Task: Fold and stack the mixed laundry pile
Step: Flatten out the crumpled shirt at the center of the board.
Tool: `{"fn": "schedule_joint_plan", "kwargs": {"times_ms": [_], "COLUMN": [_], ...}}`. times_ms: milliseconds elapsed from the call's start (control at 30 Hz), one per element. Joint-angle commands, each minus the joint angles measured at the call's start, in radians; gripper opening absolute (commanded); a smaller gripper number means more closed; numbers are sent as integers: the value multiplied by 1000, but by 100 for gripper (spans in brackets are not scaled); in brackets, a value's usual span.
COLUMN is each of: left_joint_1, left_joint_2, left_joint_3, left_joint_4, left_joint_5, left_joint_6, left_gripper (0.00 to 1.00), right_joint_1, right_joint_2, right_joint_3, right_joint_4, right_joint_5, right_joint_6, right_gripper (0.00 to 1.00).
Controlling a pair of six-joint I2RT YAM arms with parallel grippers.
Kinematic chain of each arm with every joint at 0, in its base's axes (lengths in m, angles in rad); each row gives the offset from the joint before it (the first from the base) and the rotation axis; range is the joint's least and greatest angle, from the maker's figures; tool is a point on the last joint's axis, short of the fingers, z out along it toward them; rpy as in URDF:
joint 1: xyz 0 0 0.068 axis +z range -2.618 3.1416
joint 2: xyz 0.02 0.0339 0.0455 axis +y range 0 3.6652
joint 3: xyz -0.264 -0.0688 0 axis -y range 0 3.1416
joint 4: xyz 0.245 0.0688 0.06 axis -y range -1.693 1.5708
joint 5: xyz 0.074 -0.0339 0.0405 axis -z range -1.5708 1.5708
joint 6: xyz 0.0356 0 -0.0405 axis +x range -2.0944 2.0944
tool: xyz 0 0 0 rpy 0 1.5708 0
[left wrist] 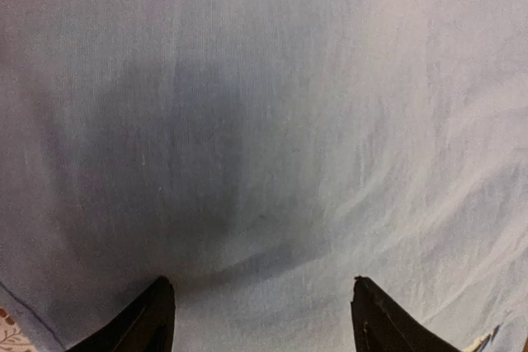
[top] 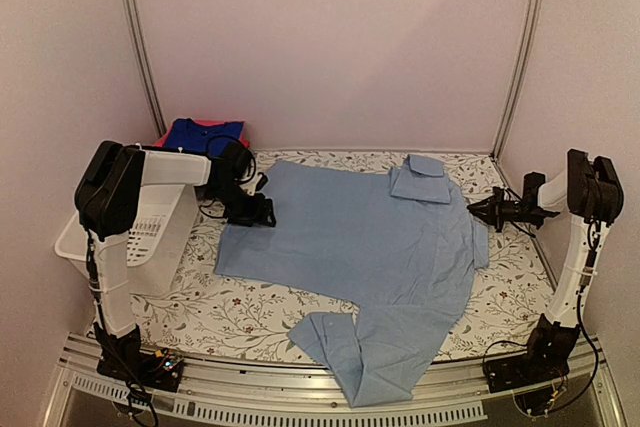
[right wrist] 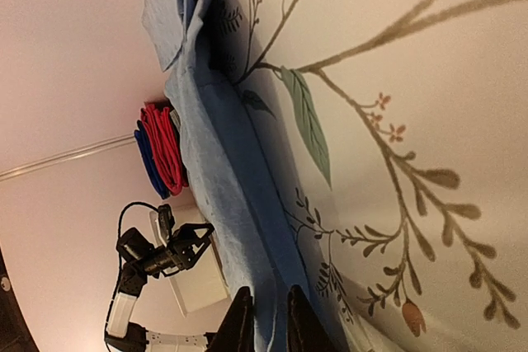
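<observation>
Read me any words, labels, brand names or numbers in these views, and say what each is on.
None can be read: the pale-blue shirt, the folded blue and red stack, the white basket and the floral tablecloth show no legible lettering in any view.

The pale-blue shirt (top: 370,247) is thin woven cloth, matt, with a fine even weave and soft creases in the left wrist view. The folded red and royal-blue garments (top: 205,135) at the far left are matt cloth too, deeper in dye. The counter (top: 250,312) wears a smooth matt covering printed with sprigs and leaves. The basket (top: 160,237) is white slotted plastic, smooth with a dull sheen. The left fingers (left wrist: 144,323) and right fingers (right wrist: 241,323) look like hard black plastic, matt. The near rail (top: 250,379) is ribbed bare metal
</observation>
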Motion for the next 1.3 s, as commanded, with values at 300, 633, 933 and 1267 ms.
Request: {"fn": "schedule_joint_plan", "kwargs": {"times_ms": [300,633,933,1267], "left_joint_1": [30,30,30,29], "left_joint_2": [73,84,82,83], "left_joint_3": [-29,-29,-35,-33], "left_joint_4": [-53,-46,-44,-44], "left_joint_5": [-36,-25,-23,-23], "left_joint_6": [7,1,-2,3], "left_gripper": [74,73,73,73], "right_joint_1": [-28,-7,-9,-10], "right_joint_2": [-61,-62,-57,-43], "right_joint_3": [9,17,-23,-16], "right_joint_4": [-266,-260,-77,-114], "right_joint_5": [61,31,-52,-21], "right_joint_6": [-230,-246,-73,-77], "right_gripper": [20,24,24,9]}}
